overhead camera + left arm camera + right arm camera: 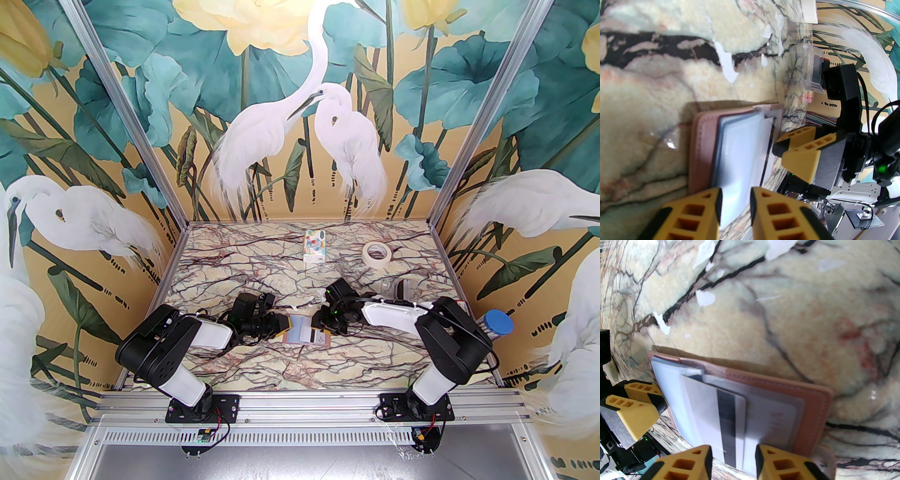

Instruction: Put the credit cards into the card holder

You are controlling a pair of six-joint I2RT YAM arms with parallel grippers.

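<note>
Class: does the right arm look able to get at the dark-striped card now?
Probably yes: the right gripper sits open at the striped card, which juts from the card holder; nothing lies between.

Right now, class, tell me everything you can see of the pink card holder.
The card holder is a dusty-pink, leather-like wallet with stitched edges, lying open and flat on the marble table. Pale bluish clear sleeves fill its inside, and a whitish card with a dark stripe appears partly tucked into one. The left gripper and right gripper flank its ends; contact is unclear.
</note>
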